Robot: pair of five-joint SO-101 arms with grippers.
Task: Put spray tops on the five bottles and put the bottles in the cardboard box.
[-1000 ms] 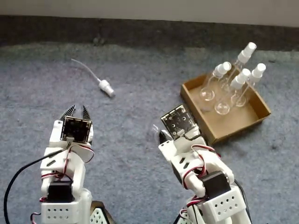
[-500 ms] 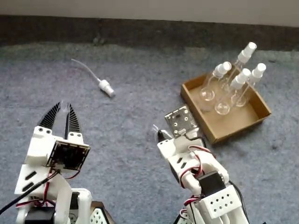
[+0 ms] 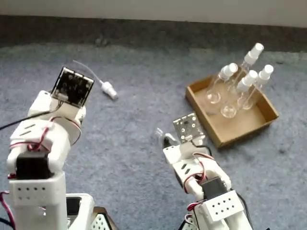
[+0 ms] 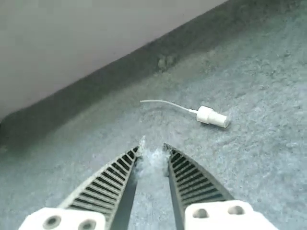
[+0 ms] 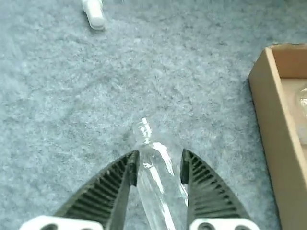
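A white spray top [image 3: 109, 90] with a thin tube lies on the grey carpet, just beyond my left arm [image 3: 48, 134]. In the left wrist view my left gripper [image 4: 152, 150] is open by a narrow gap above the carpet, with the spray top [image 4: 212, 116] a short way ahead and to one side. My right gripper [image 5: 159, 154] is shut on a clear topless bottle [image 5: 158, 179], whose neck [image 3: 159, 133] points away from the cardboard box [image 3: 201, 117]. Several bottles [image 3: 242, 88] with spray tops stand in the box.
The box's brown wall [image 5: 271, 129] is close beside the right gripper. A dark strip and a pale wall [image 3: 153, 9] run along the far edge of the carpet. Bare carpet lies between the two arms.
The left arm has risen, so its wrist camera now sits higher above the carpet. The right arm has come down and shut its gripper on the bottle.
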